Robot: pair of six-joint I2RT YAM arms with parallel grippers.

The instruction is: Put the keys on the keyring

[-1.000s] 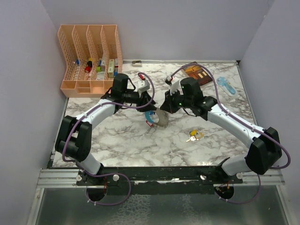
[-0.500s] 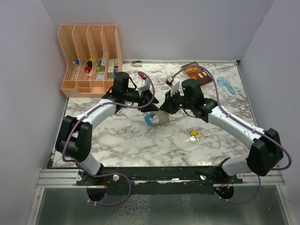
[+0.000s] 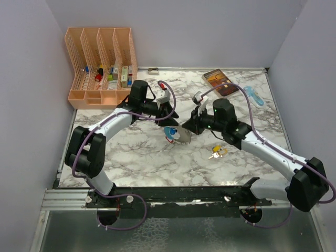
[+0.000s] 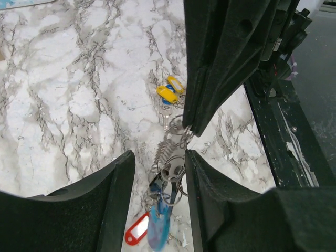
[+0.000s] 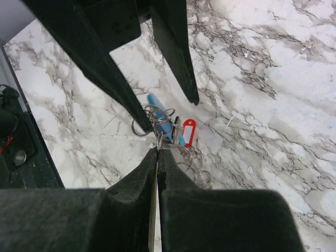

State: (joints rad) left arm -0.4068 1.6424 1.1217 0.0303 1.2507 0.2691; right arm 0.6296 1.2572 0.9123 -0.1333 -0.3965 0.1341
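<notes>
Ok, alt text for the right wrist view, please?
Shut tight, the right fingers pinch the keyring over the marble table; its red tag and light-blue piece lie just beyond. The left fingers reach in from the top, parted, one on each side of the bunch.

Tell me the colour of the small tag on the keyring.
Red tag, white window; right wrist view shows it best.

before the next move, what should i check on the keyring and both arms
1. Right fingers shut on the keyring: ok.
2. Left fingers open, straddling the keyring: ok.
3. Yellow-tagged keys threaded on the keyring: not ok, they lie apart on the table.
4. Keyring's split pried open: cannot tell.
5. Keyring lifted off the table: ok.
</notes>
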